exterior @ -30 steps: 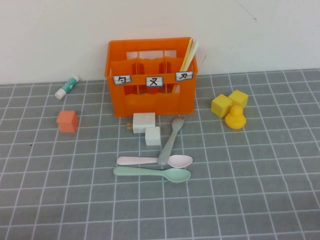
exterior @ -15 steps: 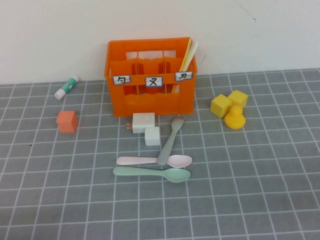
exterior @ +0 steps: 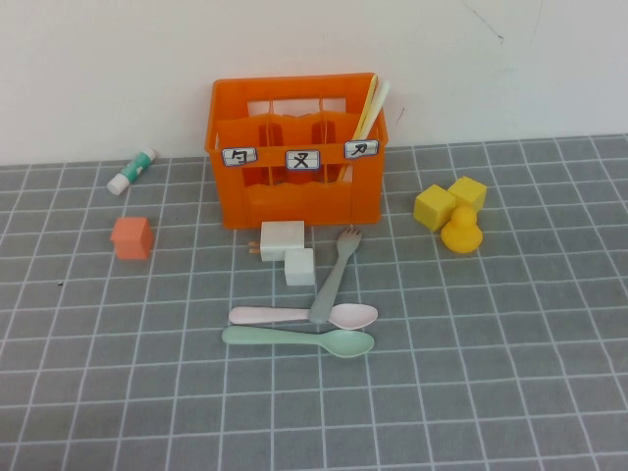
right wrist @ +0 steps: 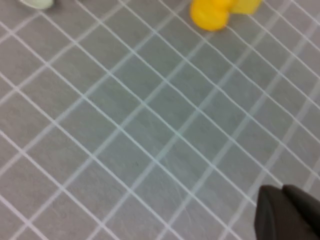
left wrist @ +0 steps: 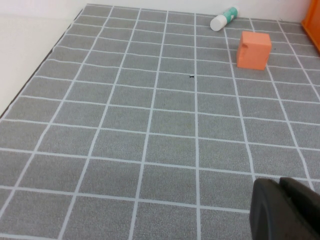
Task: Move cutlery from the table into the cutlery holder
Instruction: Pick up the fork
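The orange cutlery holder (exterior: 296, 149) stands at the back of the grey gridded table (exterior: 491, 373), with pale yellow sticks in its right compartment. In front lie the grey fork (exterior: 334, 277), the pale pink spoon (exterior: 304, 316) and the mint-green spoon (exterior: 297, 340); the fork's handle rests on the pink spoon. Neither gripper shows in the high view. My left gripper (left wrist: 281, 202) is shut and empty over bare table at the left. My right gripper (right wrist: 283, 202) is shut and empty over bare table at the right; the green spoon's tip (right wrist: 36, 2) shows there.
Two white blocks (exterior: 289, 250) lie between holder and fork. A salmon cube (exterior: 131, 237) and a glue stick (exterior: 131, 171) sit left, also seen from the left wrist (left wrist: 254, 49). Two yellow blocks (exterior: 449, 201) and a yellow duck (exterior: 460, 234) sit right.
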Available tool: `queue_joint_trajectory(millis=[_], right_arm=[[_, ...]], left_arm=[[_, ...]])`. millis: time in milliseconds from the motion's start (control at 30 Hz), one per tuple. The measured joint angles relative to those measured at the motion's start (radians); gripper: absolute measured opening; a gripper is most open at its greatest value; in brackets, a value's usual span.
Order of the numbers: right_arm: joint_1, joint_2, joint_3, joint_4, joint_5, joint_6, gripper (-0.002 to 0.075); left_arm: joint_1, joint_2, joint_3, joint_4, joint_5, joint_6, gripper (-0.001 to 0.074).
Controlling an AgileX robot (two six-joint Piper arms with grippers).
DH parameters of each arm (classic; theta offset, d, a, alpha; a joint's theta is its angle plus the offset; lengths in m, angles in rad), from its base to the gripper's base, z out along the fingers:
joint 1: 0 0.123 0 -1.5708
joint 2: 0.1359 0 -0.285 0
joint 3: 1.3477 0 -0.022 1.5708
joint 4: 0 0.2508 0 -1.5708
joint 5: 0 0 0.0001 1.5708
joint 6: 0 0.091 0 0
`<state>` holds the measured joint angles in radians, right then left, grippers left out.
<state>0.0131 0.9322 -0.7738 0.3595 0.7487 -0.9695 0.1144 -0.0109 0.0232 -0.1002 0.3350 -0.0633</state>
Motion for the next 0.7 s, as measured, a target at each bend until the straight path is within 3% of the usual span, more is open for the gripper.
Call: queue_joint_trajectory(millis=[233,500,700], right_arm=[[0.153,0.203,-0.165,0.018,0.039,0.046,-0.0003],[0.423,0.455,-0.352,0.027,-0.037,0.151,-0.0003],[0.536,0.674,-0.528,-0.19,0.019,0.372,-0.0003]], left_arm=[[0.0,0.0,0.0,0.0,0.0,0.0,-0.0001],[0.0,0.0,0.0,0.0,0.0,0.002,-0.0001],[0.0,0.0,0.0,0.0,0.0,0.002,-0.0001]])
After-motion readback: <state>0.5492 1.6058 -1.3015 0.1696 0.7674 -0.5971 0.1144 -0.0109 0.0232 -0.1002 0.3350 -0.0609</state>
